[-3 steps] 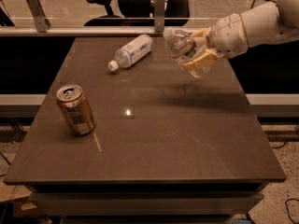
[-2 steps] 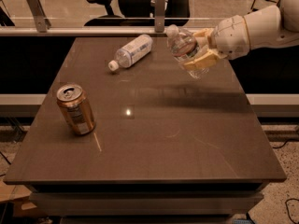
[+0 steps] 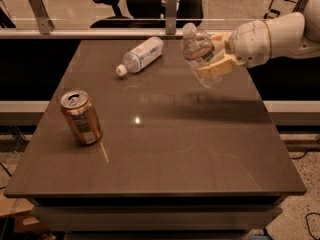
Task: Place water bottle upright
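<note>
Hovering above table's (image 3: pixel 200 149) far right, gripper (image 3: pixel 214 60) clamps tilted water bottle (image 3: pixel 198 48); label unreadable

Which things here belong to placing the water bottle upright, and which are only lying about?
Job: water bottle, held tilted above the table; gripper, closed around it at the far right.
Lying about: white-labelled bottle on its side; standing can.
</note>
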{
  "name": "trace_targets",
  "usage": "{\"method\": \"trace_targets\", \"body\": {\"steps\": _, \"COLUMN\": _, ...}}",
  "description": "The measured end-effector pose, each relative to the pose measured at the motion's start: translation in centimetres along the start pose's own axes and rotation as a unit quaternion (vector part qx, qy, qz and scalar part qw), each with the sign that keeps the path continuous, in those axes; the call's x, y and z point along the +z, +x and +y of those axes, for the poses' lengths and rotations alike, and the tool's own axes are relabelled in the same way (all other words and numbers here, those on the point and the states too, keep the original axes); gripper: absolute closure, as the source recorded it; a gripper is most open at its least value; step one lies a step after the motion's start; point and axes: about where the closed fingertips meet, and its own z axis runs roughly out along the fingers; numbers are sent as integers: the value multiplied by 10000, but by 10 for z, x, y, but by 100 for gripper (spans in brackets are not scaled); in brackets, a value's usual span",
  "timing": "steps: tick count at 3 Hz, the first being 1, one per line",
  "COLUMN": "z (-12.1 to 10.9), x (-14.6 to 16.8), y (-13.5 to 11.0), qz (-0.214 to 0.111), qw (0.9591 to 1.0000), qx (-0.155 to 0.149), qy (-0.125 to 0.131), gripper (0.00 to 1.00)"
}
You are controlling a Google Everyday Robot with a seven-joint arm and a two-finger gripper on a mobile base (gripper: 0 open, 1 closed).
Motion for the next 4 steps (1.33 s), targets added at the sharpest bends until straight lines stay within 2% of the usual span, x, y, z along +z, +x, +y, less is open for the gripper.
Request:
{"method": "trace_targets", "body": {"steps": 1, "z": 6, "x": 4, "y": -1, "qz": -347, "qw": 9991, "qx": 173, "qy": -146, "gripper": 100}}
{"method": "trace_targets", "body": {"steps": 2, "z": 8, "x": 13, "y": -6, "qz": -733, "qw": 9966, "qx": 214, "qy": -306, "gripper": 100}}
{"method": "trace_targets", "body": {"steps": 3, "z": 6, "x": 18, "y": -11, "qz": -1137, "qw": 9927, "qx": 165, "qy": -362, "gripper": 100}}
{"method": "trace_targets", "body": {"steps": 4, "z": 2, "x": 17, "y": -15, "qz": -1454, "qw": 9889, "qx": 120, "qy": -278, "gripper": 100}}
